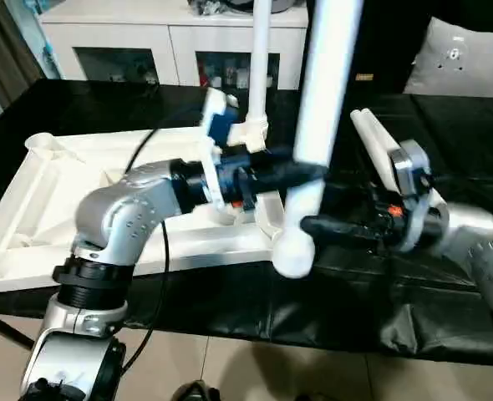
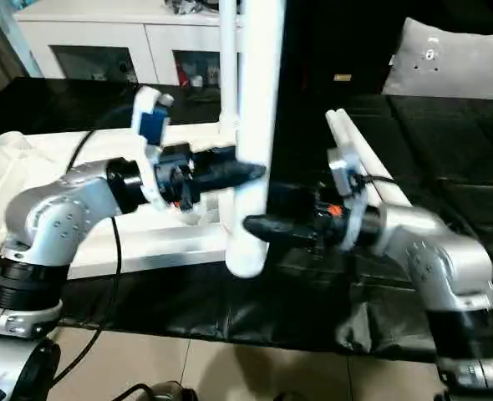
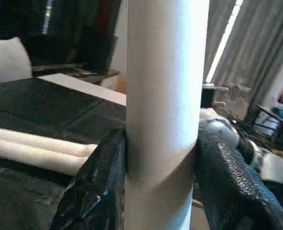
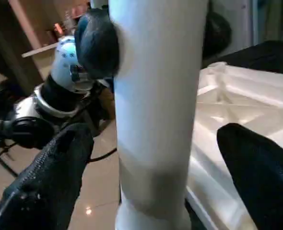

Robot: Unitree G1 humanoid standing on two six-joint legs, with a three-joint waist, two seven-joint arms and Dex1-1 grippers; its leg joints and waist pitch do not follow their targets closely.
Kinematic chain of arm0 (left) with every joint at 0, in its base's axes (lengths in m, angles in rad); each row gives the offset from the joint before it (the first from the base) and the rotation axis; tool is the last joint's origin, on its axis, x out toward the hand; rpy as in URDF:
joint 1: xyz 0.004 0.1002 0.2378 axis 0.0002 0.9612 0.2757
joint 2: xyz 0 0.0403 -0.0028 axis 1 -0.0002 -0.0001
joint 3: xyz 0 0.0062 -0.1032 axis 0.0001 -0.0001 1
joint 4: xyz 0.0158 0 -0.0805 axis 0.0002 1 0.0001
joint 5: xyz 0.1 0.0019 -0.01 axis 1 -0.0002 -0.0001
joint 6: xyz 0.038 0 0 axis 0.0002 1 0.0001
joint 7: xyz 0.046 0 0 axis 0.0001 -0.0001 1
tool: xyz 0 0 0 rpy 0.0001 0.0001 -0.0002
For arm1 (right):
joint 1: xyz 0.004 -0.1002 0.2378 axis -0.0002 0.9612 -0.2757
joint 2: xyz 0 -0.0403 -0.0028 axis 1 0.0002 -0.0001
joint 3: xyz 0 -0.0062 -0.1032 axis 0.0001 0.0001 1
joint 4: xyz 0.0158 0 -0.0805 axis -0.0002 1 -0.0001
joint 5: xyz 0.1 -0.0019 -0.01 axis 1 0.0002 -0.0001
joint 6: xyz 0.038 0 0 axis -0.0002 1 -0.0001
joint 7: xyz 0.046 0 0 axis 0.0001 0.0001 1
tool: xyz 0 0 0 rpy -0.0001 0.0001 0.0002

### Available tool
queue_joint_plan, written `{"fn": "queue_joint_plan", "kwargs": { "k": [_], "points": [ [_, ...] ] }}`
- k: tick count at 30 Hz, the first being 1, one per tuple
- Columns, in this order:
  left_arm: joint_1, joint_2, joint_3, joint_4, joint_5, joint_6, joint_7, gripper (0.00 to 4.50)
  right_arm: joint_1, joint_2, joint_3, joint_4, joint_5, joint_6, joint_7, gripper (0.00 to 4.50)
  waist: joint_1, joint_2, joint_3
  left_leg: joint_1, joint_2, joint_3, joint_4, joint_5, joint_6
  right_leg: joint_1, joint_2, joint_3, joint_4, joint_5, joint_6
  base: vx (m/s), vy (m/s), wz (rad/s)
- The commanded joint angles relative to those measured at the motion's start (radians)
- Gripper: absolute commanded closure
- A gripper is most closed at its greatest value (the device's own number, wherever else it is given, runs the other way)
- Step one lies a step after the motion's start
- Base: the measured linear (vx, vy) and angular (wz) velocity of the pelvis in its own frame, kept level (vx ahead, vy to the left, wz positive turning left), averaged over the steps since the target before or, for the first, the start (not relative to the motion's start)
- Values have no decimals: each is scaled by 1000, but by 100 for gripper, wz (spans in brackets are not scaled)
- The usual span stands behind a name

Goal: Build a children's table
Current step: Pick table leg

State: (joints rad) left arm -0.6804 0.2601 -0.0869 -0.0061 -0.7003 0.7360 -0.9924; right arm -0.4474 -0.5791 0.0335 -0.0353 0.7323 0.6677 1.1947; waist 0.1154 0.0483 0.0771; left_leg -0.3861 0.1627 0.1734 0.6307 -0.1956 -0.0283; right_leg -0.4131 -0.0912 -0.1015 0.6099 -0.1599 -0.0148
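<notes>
Now keep left gripper [image 1: 301, 171] clenched on upright leg [image 1: 326, 92], right gripper [image 1: 317, 225] released astride it; lower squarely into tabletop [image 1: 38, 217] corner socket

Held leg [image 1: 322, 125]: upper end cut off at twelve o'clock. Table top [image 1: 38, 209]: near edge partly hidden behind left forearm [image 1: 121, 217]. Second upright leg [image 1: 259, 67] likewise cut off at twelve o'clock.
</notes>
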Motion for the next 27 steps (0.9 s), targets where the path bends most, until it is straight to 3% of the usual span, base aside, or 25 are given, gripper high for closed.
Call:
{"fn": "queue_joint_plan", "kwargs": {
  "k": [1,8,9,21,27],
  "points": [
    [-25,2,-3,-24,4,-17,-19,265,-13,-13,23,5,-20,-7,25,0,4,-28,-88,9,58,-20,-71,-111,53,62,-69,53,-81,-384,-148,0,0,0],
    [-41,1,-29,-18,9,-29,-49,265,-23,-24,60,17,-34,-13,77,28,4,-29,-88,10,58,-21,-70,-125,50,62,-70,53,-82,-388,-152,0,0,0],
    [-41,0,-30,-17,9,-30,-50,265,-23,-23,61,18,-35,-14,78,64,5,-34,-89,10,58,-21,-70,-119,51,63,-70,53,-80,-387,-151,0,0,0],
    [-49,-13,-72,-25,20,-42,-75,265,-33,-6,94,36,-63,-20,104,163,5,-31,-90,10,59,-21,-69,-117,54,63,-69,53,-78,-367,-162,0,0,0],
    [-48,-12,-74,-23,27,-45,-77,265,-32,-4,104,35,-70,-21,114,163,5,-30,-91,9,59,-22,-69,-113,53,64,-70,53,-77,-360,-163,0,0,0]
  ]
}}
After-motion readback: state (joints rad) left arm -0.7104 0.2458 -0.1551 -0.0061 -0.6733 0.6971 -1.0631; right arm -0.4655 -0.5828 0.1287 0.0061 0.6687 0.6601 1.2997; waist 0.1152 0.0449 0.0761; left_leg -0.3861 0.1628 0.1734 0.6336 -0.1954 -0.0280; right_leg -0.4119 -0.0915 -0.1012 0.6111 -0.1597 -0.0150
